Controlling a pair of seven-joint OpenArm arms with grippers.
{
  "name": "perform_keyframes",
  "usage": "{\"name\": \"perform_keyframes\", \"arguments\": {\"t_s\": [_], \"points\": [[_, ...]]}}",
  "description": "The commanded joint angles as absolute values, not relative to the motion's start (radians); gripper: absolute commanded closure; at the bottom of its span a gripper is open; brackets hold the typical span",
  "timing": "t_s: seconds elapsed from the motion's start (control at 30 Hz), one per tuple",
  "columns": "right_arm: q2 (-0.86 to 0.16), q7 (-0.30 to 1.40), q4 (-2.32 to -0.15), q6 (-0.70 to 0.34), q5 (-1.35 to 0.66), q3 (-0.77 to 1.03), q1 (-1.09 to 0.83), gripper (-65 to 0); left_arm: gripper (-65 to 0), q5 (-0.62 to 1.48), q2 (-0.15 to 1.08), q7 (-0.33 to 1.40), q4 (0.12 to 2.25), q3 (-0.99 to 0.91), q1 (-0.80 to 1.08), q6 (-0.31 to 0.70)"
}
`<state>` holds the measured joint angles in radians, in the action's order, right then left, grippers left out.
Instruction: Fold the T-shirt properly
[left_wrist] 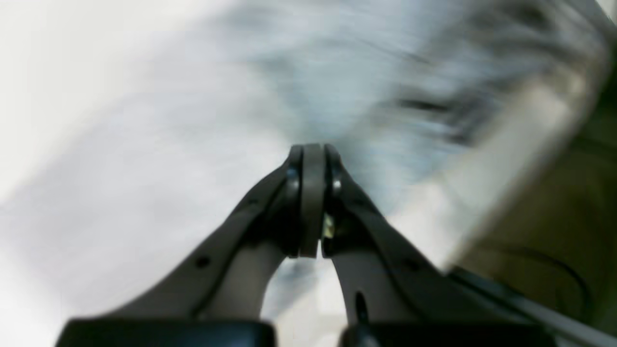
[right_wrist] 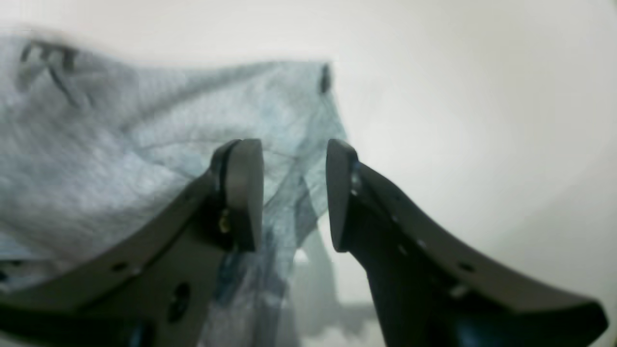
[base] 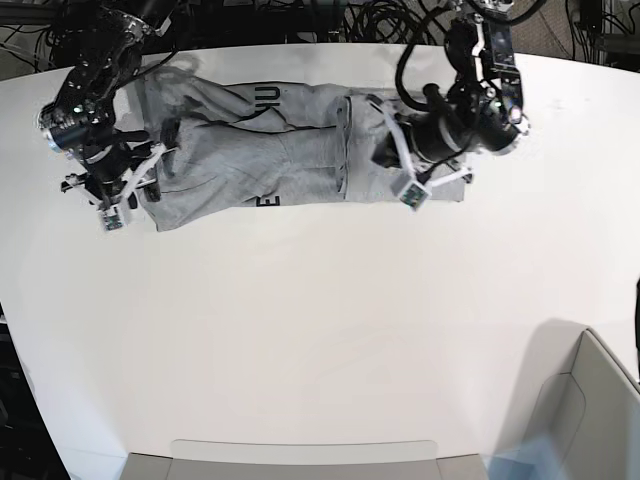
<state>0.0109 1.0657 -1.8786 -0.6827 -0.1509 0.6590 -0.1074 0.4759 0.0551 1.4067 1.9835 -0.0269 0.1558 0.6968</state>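
White table [base: 330, 330], T-shirt [base: 280, 150] across far edge.

Base overhead; wrist views close (both blurred) on T-shirt [base: 270, 150].

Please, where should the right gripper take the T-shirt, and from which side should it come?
Probably the free edge of the T-shirt lying between the fingers of the open right gripper. Come from the bare table side, since the cloth ends there in a thin edge.
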Motion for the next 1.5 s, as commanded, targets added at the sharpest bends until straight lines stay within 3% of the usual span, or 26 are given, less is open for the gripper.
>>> {"name": "perform_keyframes", "arguments": {"t_s": [0.0,0.2,0.43,0.8,1.17,1.23,1.33,1.47], "points": [[-0.005,1.064,-1.908,-0.698,-0.203,0.716,-0.09,-22.4,0.0,0.489,0.054,1.396,1.998,-0.053,0.151,0.698],[-0.096,1.396,-1.877,-0.698,-0.433,0.791,-0.068,-22.4,0.0,0.489,0.056,1.396,1.992,-0.093,0.154,0.698],[-0.099,1.396,-1.673,-0.698,-0.567,0.843,-0.071,-22.3,0.0,0.484,0.056,1.396,1.992,-0.093,0.154,0.698],[-0.097,1.396,-1.409,-0.698,-0.572,0.837,-0.071,-22.2,0.0,0.484,0.084,1.396,1.992,-0.093,0.159,0.698],[-0.033,1.396,-1.383,-0.698,-0.567,0.673,-0.094,-22.0,0.0,0.484,0.084,1.396,1.992,-0.101,0.157,0.698],[-0.033,1.396,-1.383,-0.698,-0.567,0.638,-0.091,-19.0,0.0,0.484,0.084,1.396,1.992,-0.101,0.157,0.698],[-0.039,1.396,-1.383,-0.698,-0.553,0.559,-0.09,-1.4,0.0,0.484,0.084,1.396,1.992,-0.102,0.157,0.698],[-0.039,1.396,-1.385,-0.698,-0.483,0.53,-0.058,0.0,0.0,0.483,0.101,1.396,1.992,-0.104,0.159,0.698]]}}
